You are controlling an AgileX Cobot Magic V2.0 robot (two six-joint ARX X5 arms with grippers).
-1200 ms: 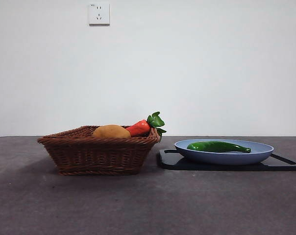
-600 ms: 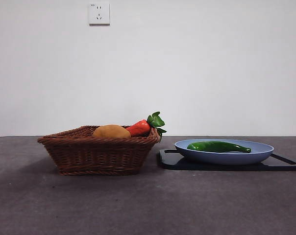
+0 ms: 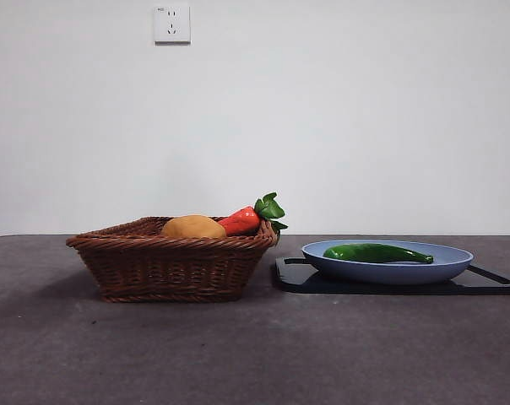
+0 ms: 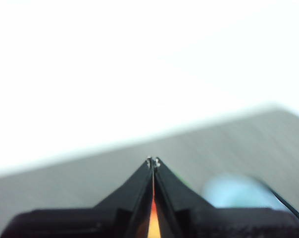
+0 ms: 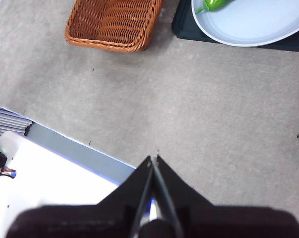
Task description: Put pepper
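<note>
From the front I see the pepper (image 3: 377,252) lying in the blue plate (image 3: 453,261) on the black tray (image 3: 500,286), beside the basket (image 3: 172,268); no arms there. My right gripper (image 5: 154,159), jaws closed and empty, hangs over bare table (image 5: 214,124). Left gripper (image 4: 153,161) is likewise closed; its view is blurred.
</note>
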